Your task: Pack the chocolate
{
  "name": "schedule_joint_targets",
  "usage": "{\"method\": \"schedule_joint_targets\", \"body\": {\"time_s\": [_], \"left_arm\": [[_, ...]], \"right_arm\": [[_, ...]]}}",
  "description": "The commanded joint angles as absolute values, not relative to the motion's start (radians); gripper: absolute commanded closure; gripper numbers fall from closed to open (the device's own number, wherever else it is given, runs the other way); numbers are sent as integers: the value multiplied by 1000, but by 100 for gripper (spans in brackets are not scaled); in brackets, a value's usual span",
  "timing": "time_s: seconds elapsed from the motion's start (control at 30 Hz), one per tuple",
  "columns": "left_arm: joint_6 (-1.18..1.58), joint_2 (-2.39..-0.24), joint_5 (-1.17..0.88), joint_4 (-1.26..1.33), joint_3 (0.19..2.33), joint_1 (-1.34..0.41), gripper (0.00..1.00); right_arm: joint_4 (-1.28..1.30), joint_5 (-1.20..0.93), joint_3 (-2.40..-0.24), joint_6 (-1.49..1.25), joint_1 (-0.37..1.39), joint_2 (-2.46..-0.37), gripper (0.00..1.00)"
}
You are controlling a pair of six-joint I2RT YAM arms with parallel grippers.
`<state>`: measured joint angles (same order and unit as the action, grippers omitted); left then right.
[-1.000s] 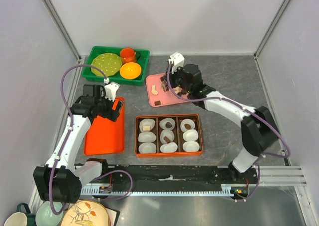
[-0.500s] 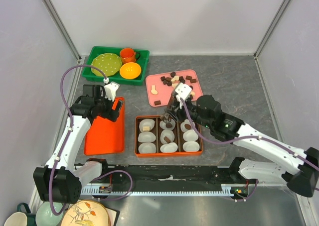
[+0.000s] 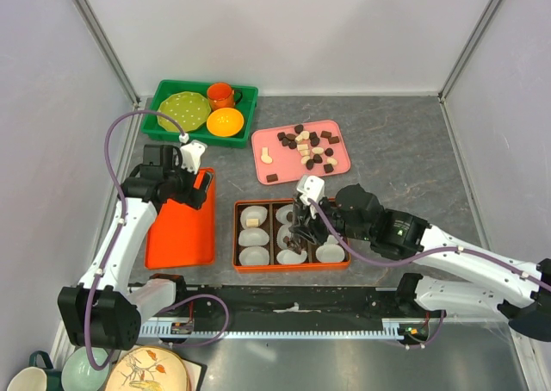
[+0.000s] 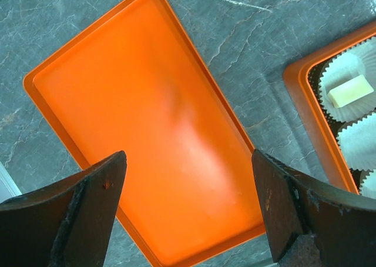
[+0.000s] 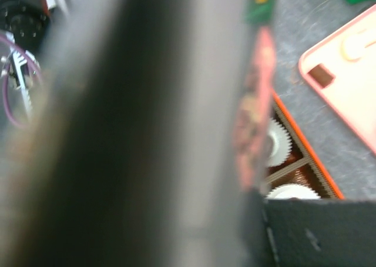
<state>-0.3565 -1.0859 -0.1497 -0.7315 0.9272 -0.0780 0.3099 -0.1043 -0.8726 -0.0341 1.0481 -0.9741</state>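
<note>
Grey table [image 3: 387, 150], seen from above. At left lies an orange tray [image 3: 176, 236]; the left gripper [image 4: 188, 161] hangs over it, jaws spread wide and grasping nothing. At far left stands a green bin [image 3: 164, 126]. At near centre is an orange box [image 3: 258, 203] of white paper cups [image 3: 330, 253]. The right gripper [image 3: 298, 236] reaches into its middle column; whether it grasps anything cannot be told. Most chocolate [image 3: 306, 145] lies on the pink tray [image 3: 288, 165] just beyond the box. One cream piece [image 4: 350, 92] sits in the far-left cup.

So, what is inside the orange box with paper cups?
White paper cups; the far-left one holds a cream piece. The right gripper covers the middle column.
</note>
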Motion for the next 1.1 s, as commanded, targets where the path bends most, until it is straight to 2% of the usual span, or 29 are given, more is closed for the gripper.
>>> {"method": "schedule_joint_targets", "body": {"time_s": [0.0,0.2,0.33,0.43,0.7,0.9,1.07], "left_arm": [[-365,-1088,-161,-732,973,-72,6],[-368,-1091,-164,-738,982,-72,6],[-368,-1091,-164,-738,985,-72,6],[-371,-1088,-160,-739,983,-72,6],[-371,-1089,-167,-744,980,-72,6],[-373,-1088,-169,-747,980,-72,6],[-370,-1081,-172,-747,974,-72,6]], "right_arm": [[265,-130,-850,-61,1071,-991,80],[199,-115,-798,-71,1077,-1011,78],[157,-89,-779,-71,1078,-1025,72],[140,-78,-773,-75,1077,-1032,62],[127,-61,-769,-78,1078,-1020,55],[153,-40,-807,-61,1078,-1003,56],[147,78,-902,-14,1078,-1015,64]]}}
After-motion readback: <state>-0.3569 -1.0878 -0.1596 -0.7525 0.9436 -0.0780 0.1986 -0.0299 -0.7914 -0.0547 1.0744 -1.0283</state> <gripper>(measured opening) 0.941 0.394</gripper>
